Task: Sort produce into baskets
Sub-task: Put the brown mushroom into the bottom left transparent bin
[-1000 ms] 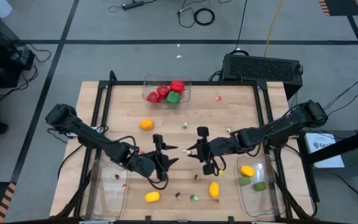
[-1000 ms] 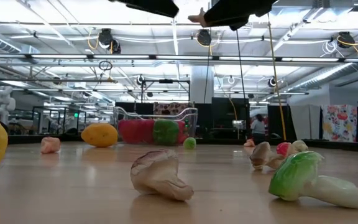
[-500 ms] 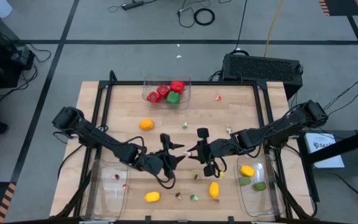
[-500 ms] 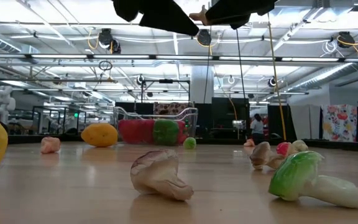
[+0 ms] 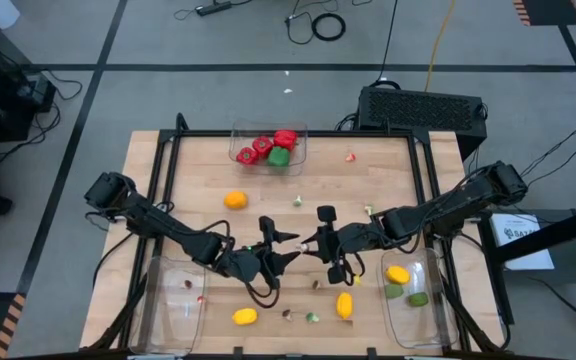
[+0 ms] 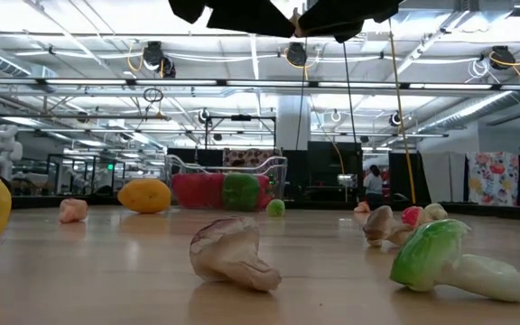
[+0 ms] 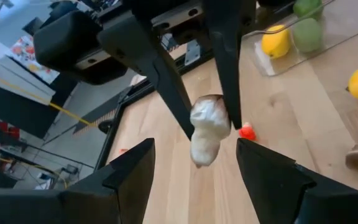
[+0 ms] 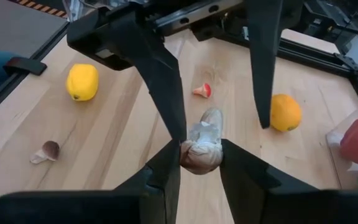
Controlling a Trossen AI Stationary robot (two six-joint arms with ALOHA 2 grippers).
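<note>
My right gripper (image 5: 317,243) hangs above the table's middle, shut on a small white-and-brown toy mushroom (image 8: 201,148). My left gripper (image 5: 291,247) is open and faces it from the table's left. Its two fingers (image 8: 166,87) stand on either side of the mushroom, one close beside it, and I cannot tell whether that one touches. Three clear bins stand on the table. The far bin (image 5: 299,135) holds red and green peppers, the near right bin (image 5: 431,322) a lemon and limes, and the near left bin (image 5: 160,312) tiny bits. My right gripper pinches the mushroom's brown end (image 8: 197,163) between its two fingers. The fingers come level from the table's right. The pale end (image 7: 202,149) sticks out past the fingertips toward my left gripper. The mushroom is lifted clear of the table.
An orange (image 5: 235,200) lies left of the middle. Two lemons (image 5: 245,316) (image 5: 344,305) lie near the front edge. Small bits lie scattered, among them a mushroom (image 6: 233,255) and a green-and-white vegetable (image 6: 450,260) at the front. A black rail frames the table.
My left gripper has gone toward the table's right, up to my right gripper, and its open fingers now stand around the held mushroom. My right gripper and the mushroom have kept still.
</note>
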